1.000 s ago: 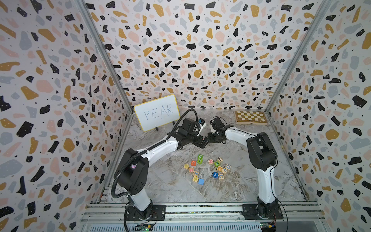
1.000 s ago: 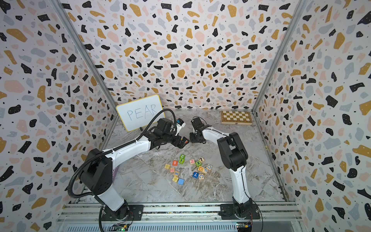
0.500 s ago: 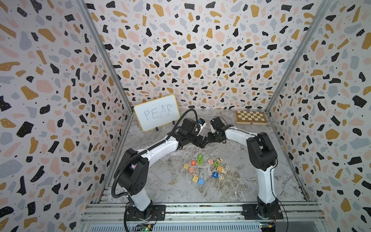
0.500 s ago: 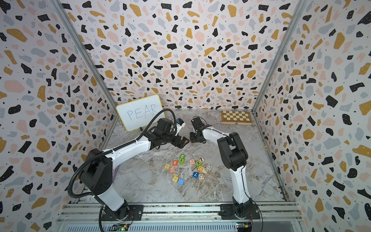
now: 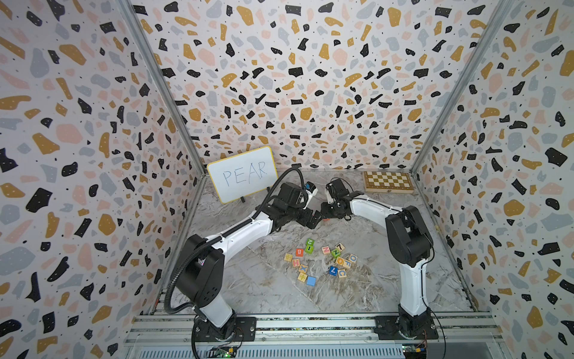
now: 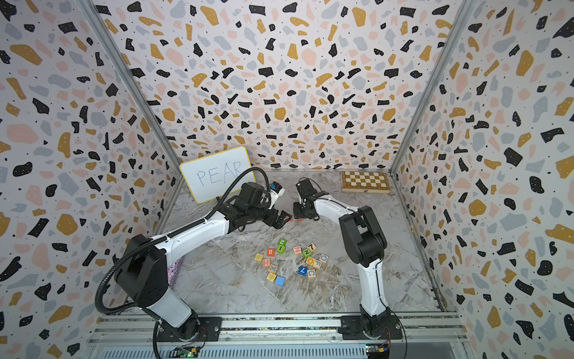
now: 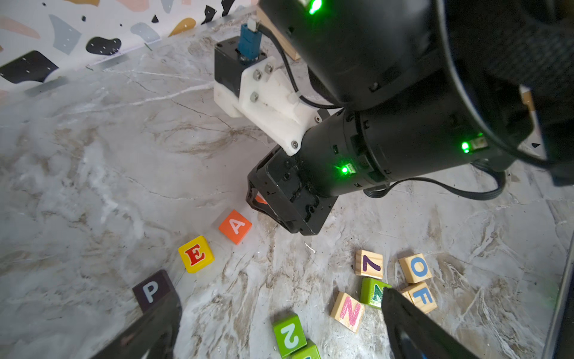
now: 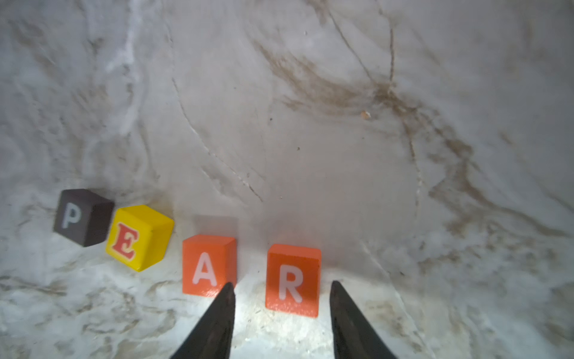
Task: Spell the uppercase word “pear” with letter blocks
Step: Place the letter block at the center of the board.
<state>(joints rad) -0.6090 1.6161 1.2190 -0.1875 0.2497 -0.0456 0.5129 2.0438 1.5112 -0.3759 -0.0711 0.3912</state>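
Observation:
Four letter blocks stand in a row on the marble floor in the right wrist view: black P (image 8: pixel 82 217), yellow E (image 8: pixel 138 237), orange A (image 8: pixel 208 264) and orange R (image 8: pixel 293 279). My right gripper (image 8: pixel 281 283) is open. Its fingertips stand either side of the R block with a gap on each side. The left wrist view shows P (image 7: pixel 152 290), E (image 7: pixel 195 253) and A (image 7: pixel 235 226), with the R block mostly hidden under the right gripper (image 7: pixel 289 202). My left gripper (image 7: pixel 279 295) hangs wide open and empty beside the row. In both top views the two grippers (image 5: pixel 313 217) (image 5: pixel 326 211) meet near the back.
A loose pile of other letter and digit blocks (image 5: pixel 323 258) lies mid-floor, nearer the front. The whiteboard reading PEAR (image 5: pixel 242 174) leans at the back left. A chessboard (image 5: pixel 388 181) lies at the back right. Patterned walls close three sides.
The right gripper's jaws have parted around the R block. Both arms have shifted slightly in the top views.

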